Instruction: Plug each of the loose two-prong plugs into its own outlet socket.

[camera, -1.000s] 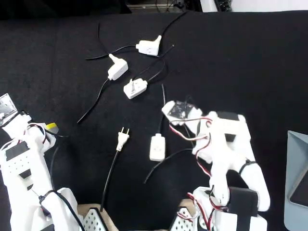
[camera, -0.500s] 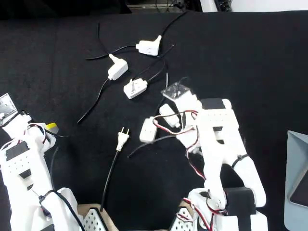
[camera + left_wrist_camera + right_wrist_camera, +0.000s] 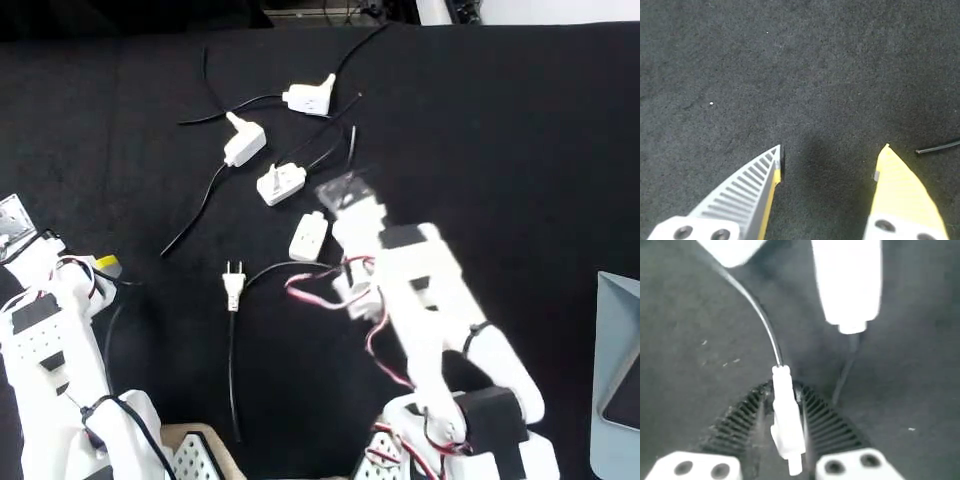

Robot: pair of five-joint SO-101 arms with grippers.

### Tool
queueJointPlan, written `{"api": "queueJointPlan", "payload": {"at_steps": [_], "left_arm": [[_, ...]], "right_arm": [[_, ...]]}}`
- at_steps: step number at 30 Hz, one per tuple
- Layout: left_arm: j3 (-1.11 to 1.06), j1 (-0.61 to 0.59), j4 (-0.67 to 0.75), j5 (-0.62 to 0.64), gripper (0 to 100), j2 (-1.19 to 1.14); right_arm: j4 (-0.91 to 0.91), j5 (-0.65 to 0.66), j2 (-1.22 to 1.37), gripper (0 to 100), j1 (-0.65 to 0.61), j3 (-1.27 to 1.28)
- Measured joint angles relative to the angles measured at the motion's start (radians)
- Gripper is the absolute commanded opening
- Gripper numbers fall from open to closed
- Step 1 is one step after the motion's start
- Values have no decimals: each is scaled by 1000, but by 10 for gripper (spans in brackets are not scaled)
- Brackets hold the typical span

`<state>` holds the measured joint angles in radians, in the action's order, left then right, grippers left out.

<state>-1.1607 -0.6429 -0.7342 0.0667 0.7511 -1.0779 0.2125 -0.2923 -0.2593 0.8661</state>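
My right gripper (image 3: 784, 387) is shut on a slim white plug (image 3: 786, 420) whose black cord runs off toward a white block (image 3: 735, 250). A white outlet socket (image 3: 847, 285) lies just beyond the fingers, apart from the plug. In the high view the right gripper (image 3: 340, 192) sits mid-table next to that socket (image 3: 308, 237). A loose two-prong plug (image 3: 233, 285) lies left of it on a black cord. My left gripper (image 3: 832, 147) hangs open over bare black cloth, holding nothing; the left arm (image 3: 50, 320) is at the table's left edge.
Three more white plug-and-socket pieces (image 3: 280, 183), (image 3: 243, 142), (image 3: 308, 97) lie at the back with black cords looping between them. A grey container (image 3: 618, 370) stands at the right edge. The yellow piece by the left arm is its own gripper finger.
The right arm swung left and toward the back of the table. The white socket slid with it up and left, and the loose plug shifted left. The left arm kept still.
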Motion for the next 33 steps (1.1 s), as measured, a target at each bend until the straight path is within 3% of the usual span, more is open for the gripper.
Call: {"api": "queueJointPlan", "payload": {"at_steps": [11, 24, 33], "left_arm": [[0, 0, 0, 0, 299, 0], [0, 0, 0, 0, 299, 0], [0, 0, 0, 0, 299, 0]], "right_arm": [[0, 2, 0, 81, -94, 49], [-143, 2, 0, 137, -92, 49], [-146, 2, 84, 136, -80, 48]]}}
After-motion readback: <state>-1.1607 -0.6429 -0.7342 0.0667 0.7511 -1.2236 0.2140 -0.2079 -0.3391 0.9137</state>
